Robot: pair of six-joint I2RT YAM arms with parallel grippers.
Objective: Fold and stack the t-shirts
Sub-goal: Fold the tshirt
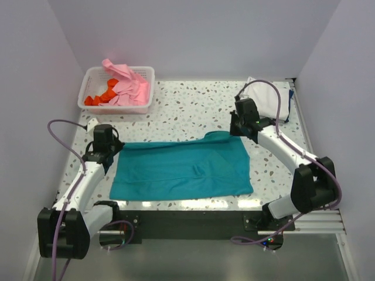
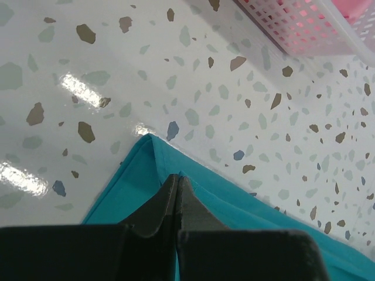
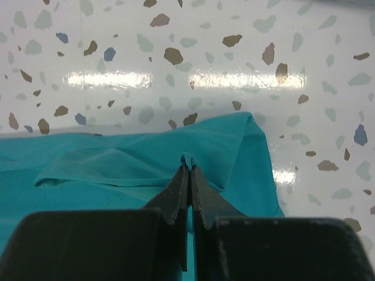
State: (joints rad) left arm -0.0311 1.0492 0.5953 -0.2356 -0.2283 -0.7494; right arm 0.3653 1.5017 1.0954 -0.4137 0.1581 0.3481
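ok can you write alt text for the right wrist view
The right end effector is shut, pinching a small fold of a teal cloth t-shirt near its far edge. The shirt lies slightly rumpled on a glossy white speckled table.

My plain teal cloth t-shirt (image 1: pixel 184 170) is one even blue-green, with no print. The glossy bench (image 1: pixel 193 111) is white terrazzo flecked with brown, grey-green and blue chips. In the white slatted plastic basket (image 1: pixel 126 109), one soft cloth shirt (image 1: pixel 126 88) is pale pink and another crumpled cloth shirt (image 1: pixel 99 98) is orange-red. The cloth shirt at the far right corner (image 1: pixel 275 99) is white. My left pincer (image 2: pixel 177 178) and right pincer (image 3: pixel 188 170) are matt black. My arm links (image 1: pixel 82 187) are white and black, and the cables (image 1: pixel 57 231) are lilac.
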